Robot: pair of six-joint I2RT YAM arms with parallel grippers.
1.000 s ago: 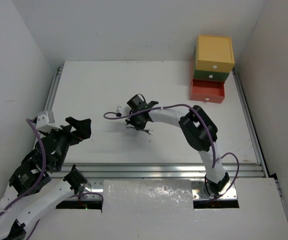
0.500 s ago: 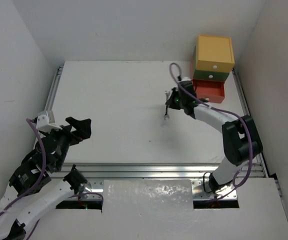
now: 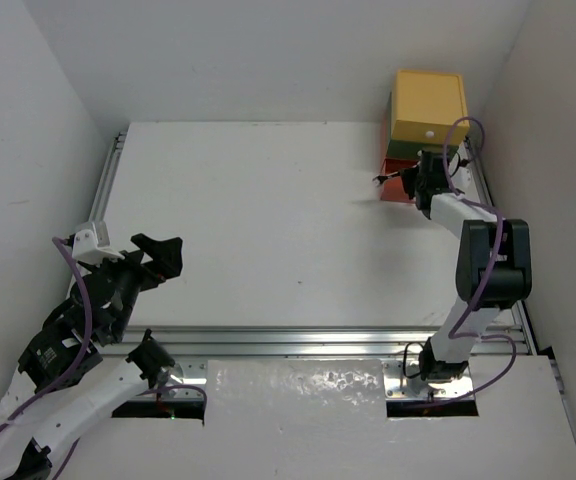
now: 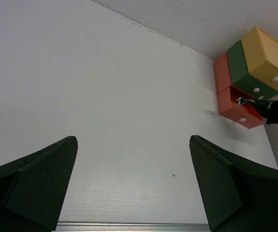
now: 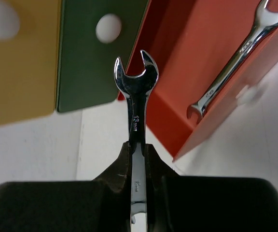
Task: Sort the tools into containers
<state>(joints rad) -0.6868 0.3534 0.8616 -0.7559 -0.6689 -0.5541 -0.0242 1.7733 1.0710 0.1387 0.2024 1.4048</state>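
A small silver wrench (image 5: 135, 94) sticks out of my right gripper (image 5: 138, 150), which is shut on its shank. The wrench's open head hangs at the near left corner of the open orange-red drawer (image 5: 197, 58), below the green drawer (image 5: 95, 63) and its white knob (image 5: 108, 28). A second silver wrench (image 5: 238, 55) lies inside the orange-red drawer. The yellow drawer (image 3: 428, 103) tops the stack at the back right, where the right gripper (image 3: 408, 178) hovers. Over the near left of the table my left gripper (image 4: 132, 186) stands wide open with nothing in it.
The table's metal rails (image 3: 318, 338) run along the near edge and both sides. White walls (image 3: 268, 60) close in the back and sides. The drawer stack (image 4: 247, 72) sits tight in the back right corner.
The right arm has swung from the table's middle to the back right, carrying the wrench up to the orange-red drawer. The left arm has not moved.
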